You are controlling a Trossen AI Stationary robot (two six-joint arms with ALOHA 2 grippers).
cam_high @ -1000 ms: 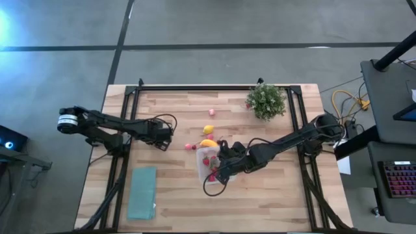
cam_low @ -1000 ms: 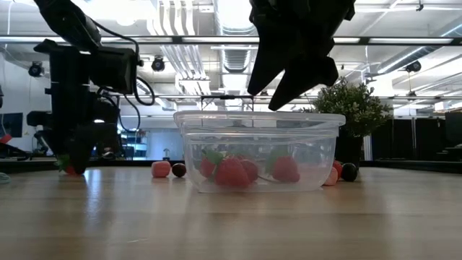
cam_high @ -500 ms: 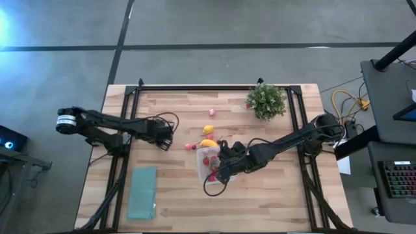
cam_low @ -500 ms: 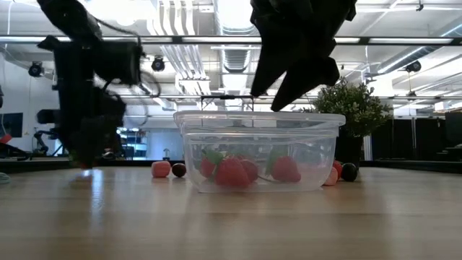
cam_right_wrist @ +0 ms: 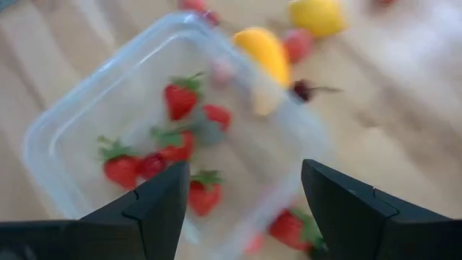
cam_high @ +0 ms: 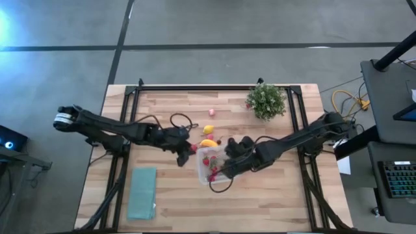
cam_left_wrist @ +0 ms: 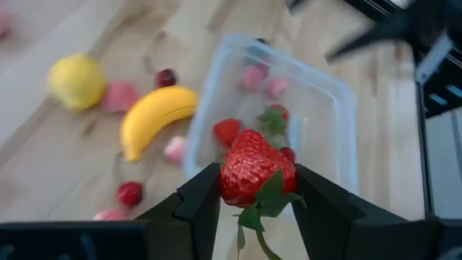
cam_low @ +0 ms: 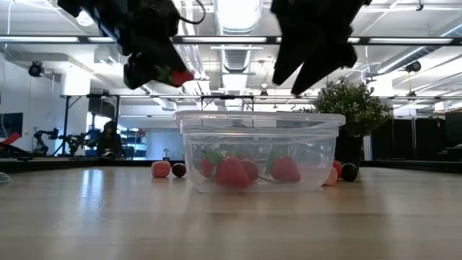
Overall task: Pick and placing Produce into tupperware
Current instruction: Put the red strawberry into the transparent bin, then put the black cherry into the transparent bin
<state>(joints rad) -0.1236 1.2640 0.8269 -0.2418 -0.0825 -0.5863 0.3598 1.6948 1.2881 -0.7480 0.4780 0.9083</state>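
The strawberry (cam_left_wrist: 254, 170) in my left gripper (cam_left_wrist: 253, 191) is glossy red and pitted with seed dimples, a leafy green cap and thin stem hanging from it; my two dark fingers pinch it from either side, up off the surface and just beside the tupperware (cam_high: 209, 165). That tupperware is a clear, thin-walled plastic box, squarish with rounded corners and a rolled rim (cam_low: 258, 118), standing near the middle of the pale plank-wood surface (cam_high: 175, 195). Inside it lie several more small red strawberries (cam_right_wrist: 180, 100) with green tops. Just beyond its far side rest a smooth curved banana (cam_left_wrist: 153, 117), a round yellow lemon (cam_left_wrist: 76, 79), a pink piece (cam_left_wrist: 119, 94) and a few tiny dark red berries (cam_left_wrist: 130, 193). My right gripper (cam_right_wrist: 245, 198) hangs above the tupperware with its fingers spread wide, gripping nothing. Farther off stand a bushy green potted plant (cam_high: 266, 101) at the back and a flat teal rectangle (cam_high: 142, 193) near the front left corner.
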